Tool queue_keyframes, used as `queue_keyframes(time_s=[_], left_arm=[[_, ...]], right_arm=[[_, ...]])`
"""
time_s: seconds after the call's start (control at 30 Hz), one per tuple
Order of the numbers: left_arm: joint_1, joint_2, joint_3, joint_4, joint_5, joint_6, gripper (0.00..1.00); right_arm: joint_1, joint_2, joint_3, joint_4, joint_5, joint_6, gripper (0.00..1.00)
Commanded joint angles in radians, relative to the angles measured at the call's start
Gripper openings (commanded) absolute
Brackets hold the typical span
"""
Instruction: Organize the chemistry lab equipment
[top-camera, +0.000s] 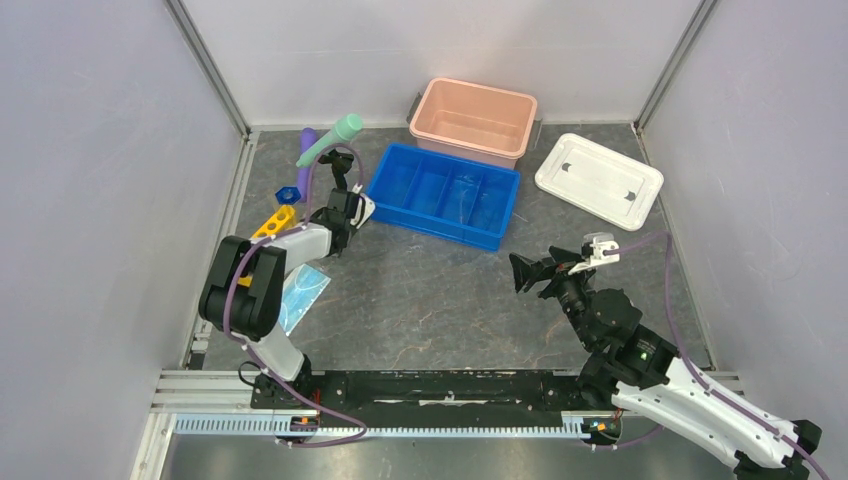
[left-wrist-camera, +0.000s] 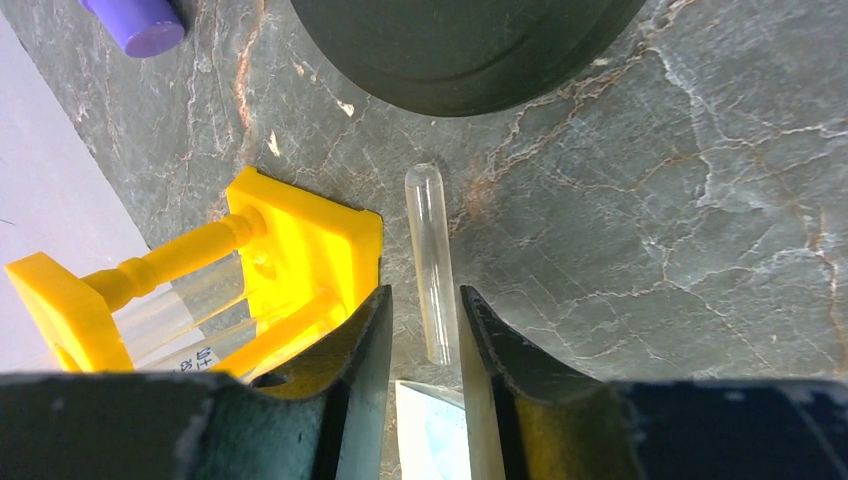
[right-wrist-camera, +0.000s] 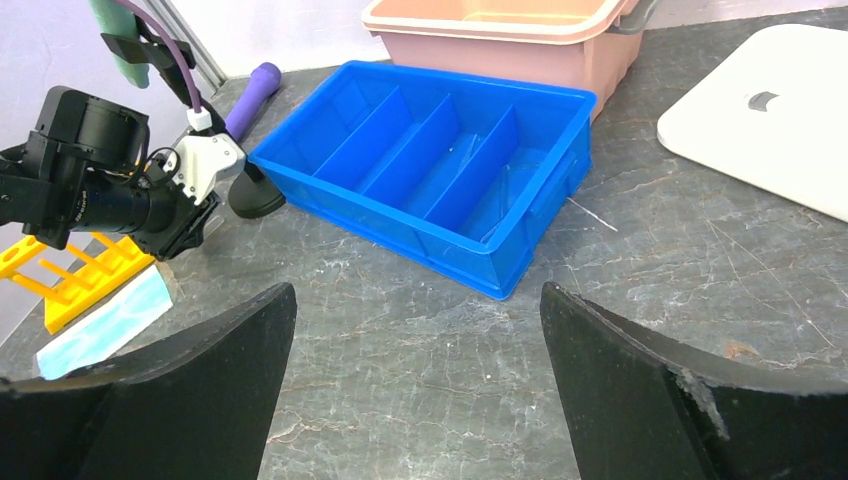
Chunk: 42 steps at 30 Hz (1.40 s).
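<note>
My left gripper hangs low over the table, its jaws a narrow gap apart. The open end of a clear test tube lies on the table between the fingertips; no grip shows. A yellow tube rack lies just left of it, also seen from above. A black clamp stand base is just ahead. A light-blue mask lies below the gripper. Purple tube, mint-green tube and blue funnel sit at the far left. My right gripper is wide open and empty.
A blue divided tray stands mid-table with clear glass pieces in two compartments. A pink bin is behind it and its white lid lies to the right. A thin rod lies on the table by the tray's right corner.
</note>
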Motion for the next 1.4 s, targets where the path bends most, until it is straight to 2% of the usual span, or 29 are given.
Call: queue_keyframes(time_s=[0.0, 0.23, 0.6, 0.93, 1.37], left_arm=[[0.016, 0.024, 0.035, 0.003, 0.039, 0.042, 0.38], [0.019, 0.047, 0.055, -0.061, 0.104, 0.018, 0.36], [0.022, 0.044, 0.079, -0.167, 0.207, -0.005, 0.28], [0.020, -0.023, 0.073, -0.243, 0.234, -0.061, 0.31], [0.017, -0.087, 0.011, -0.227, 0.292, -0.095, 0.32]], right_arm=[[-0.002, -0.010, -0.012, 0.014, 0.024, 0.002, 0.98], [-0.002, 0.000, -0.006, 0.016, 0.023, -0.001, 0.98], [-0.002, -0.021, -0.015, 0.014, 0.014, 0.015, 0.98], [-0.002, -0.007, -0.015, 0.020, -0.006, 0.032, 0.98], [-0.002, -0.047, -0.016, 0.005, -0.034, 0.055, 0.98]])
